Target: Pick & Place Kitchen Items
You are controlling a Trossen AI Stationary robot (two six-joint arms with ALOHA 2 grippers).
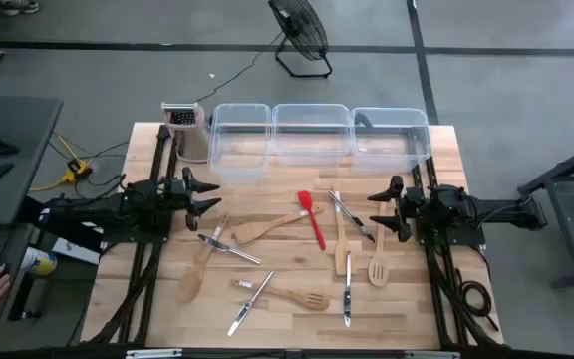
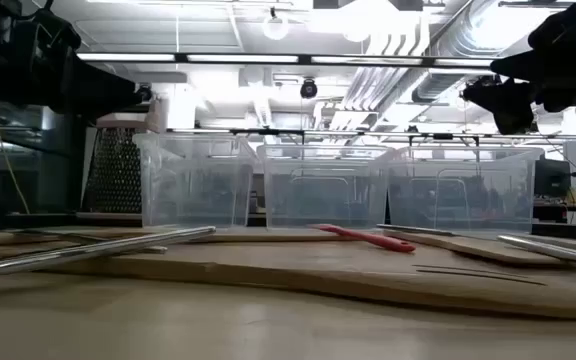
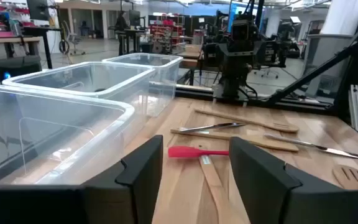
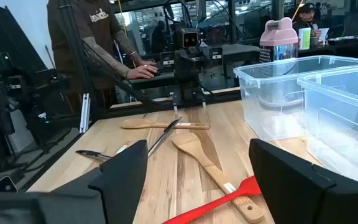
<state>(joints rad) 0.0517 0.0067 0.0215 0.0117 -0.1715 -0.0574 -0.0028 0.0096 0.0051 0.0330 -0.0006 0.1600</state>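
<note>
Currently: both arms idle above the wooden tabletop (image 1: 297, 319), utensils unpicked.
Left gripper (image 1: 210, 194) fingers (image 3: 143, 167) and right gripper (image 1: 375, 209) fingers (image 4: 126, 168) stand released, empty. The slim red spatula (image 1: 313, 219) lies between them, its long axis running toward the clear plastic tubs (image 1: 312, 132); the right gripper looks slightly nearer.

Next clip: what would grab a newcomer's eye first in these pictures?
Probably the scatter of utensils across the wooden table, with one red spatula standing out among pale wooden spoons and silvery knives near the centre. Behind them, three clear tubs sit in a row along the far edge, nothing visible in them, a box grater at their left end. The left gripper and right gripper hover at either side, jaws open, holding nothing.
</note>
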